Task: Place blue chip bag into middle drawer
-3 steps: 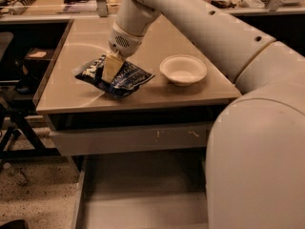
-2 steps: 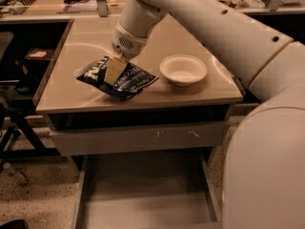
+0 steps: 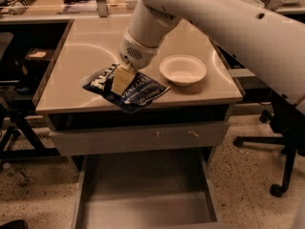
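Note:
The blue chip bag (image 3: 143,92), dark blue foil with white lettering, is at the front of the tan desk top (image 3: 81,51), its lower corner reaching the front edge. My gripper (image 3: 123,80) comes down from the upper right and is shut on the bag's middle. The middle drawer (image 3: 143,209), a wide shallow grey metal one with a bare floor, stands pulled open below the desk, in front of and lower than the bag.
A white round bowl (image 3: 183,69) sits on the desk just right of the bag. A closed grey drawer front (image 3: 138,137) with pale scratches lies between desk top and open drawer. An office chair base (image 3: 281,147) stands at the right and a dark frame (image 3: 12,123) at the left.
My gripper and the bag have moved together to the right and toward the desk's front edge. The bowl has stayed in place.

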Tool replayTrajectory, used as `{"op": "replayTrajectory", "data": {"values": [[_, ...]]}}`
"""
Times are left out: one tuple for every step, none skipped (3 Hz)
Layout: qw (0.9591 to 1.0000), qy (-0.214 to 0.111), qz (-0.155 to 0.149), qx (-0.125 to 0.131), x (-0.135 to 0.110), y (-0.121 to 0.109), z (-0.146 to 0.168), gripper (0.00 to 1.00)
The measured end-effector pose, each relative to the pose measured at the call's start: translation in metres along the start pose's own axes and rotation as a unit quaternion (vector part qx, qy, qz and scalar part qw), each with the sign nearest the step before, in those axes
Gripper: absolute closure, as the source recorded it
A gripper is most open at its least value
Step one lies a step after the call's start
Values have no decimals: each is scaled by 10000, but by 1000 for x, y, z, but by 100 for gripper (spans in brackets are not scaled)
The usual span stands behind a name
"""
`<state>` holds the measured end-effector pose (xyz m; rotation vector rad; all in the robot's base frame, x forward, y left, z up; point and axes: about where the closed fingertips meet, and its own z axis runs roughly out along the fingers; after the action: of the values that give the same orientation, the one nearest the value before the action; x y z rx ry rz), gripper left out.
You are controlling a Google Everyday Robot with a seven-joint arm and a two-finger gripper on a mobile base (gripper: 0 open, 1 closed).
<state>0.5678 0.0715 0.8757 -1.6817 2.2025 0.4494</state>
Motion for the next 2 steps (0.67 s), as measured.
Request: {"op": "replayTrajectory", "data": {"values": [[9998,132,169,46,29,23,11,100],[9998,132,171,45,29,23,11,100]]}}
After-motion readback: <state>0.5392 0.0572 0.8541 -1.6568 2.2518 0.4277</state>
